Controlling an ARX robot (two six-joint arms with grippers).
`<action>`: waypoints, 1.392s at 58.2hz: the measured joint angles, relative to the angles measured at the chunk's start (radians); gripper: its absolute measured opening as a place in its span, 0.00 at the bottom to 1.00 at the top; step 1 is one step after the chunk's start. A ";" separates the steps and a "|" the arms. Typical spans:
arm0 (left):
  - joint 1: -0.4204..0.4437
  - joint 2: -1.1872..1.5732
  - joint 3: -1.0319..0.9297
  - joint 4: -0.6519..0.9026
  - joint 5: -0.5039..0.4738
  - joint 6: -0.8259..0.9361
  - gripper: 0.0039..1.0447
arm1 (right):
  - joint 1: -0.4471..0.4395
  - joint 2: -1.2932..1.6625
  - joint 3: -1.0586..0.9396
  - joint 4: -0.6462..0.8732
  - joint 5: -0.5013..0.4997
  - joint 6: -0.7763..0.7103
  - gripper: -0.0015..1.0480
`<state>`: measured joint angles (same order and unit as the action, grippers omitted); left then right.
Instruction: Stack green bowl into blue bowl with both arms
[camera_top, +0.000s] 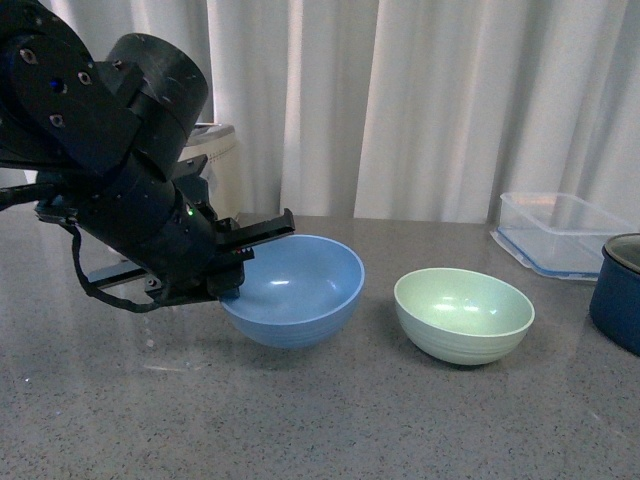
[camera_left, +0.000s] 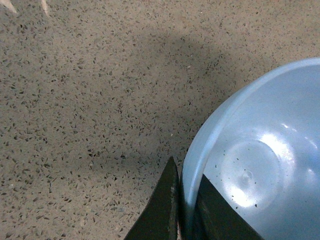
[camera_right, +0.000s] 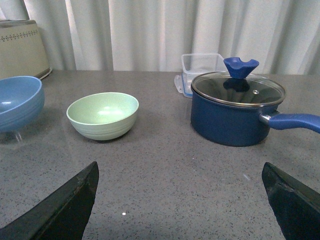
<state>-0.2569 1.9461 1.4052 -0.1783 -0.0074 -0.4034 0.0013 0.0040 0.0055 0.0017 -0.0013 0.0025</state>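
Blue bowl (camera_top: 295, 290) sky-blue; green bowl (camera_top: 463, 314) mint; pot (camera_right: 235, 114) navy; table (camera_top: 320, 420) grey speckled.

Bright, even indoor light, soft from above. Curtain (camera_top: 430, 100) glows and is slightly washed out. Front view mildly soft and grainy; left arm (camera_top: 110, 140) nearly black, detail lost. Blue bowl (camera_top: 300, 285) has small glare spots inside, with a big highlight in left wrist view. Broad diffuse shadow on bench (camera_left: 125, 100) there. Right tool (camera_right: 180, 167) fingers (camera_right: 70, 205) dark, soft-edged; background sharp.
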 joint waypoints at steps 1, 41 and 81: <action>-0.001 0.004 0.003 0.000 0.000 -0.001 0.03 | 0.000 0.000 0.000 0.000 0.000 0.000 0.90; -0.049 0.145 0.139 -0.030 -0.024 -0.040 0.24 | 0.000 0.000 0.000 0.000 0.000 0.000 0.90; -0.004 -0.399 -0.403 0.782 -0.232 0.329 0.70 | 0.000 0.000 0.000 0.000 0.000 0.000 0.90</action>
<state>-0.2607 1.5475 1.0023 0.6041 -0.2398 -0.0746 0.0013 0.0040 0.0055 0.0017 -0.0013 0.0021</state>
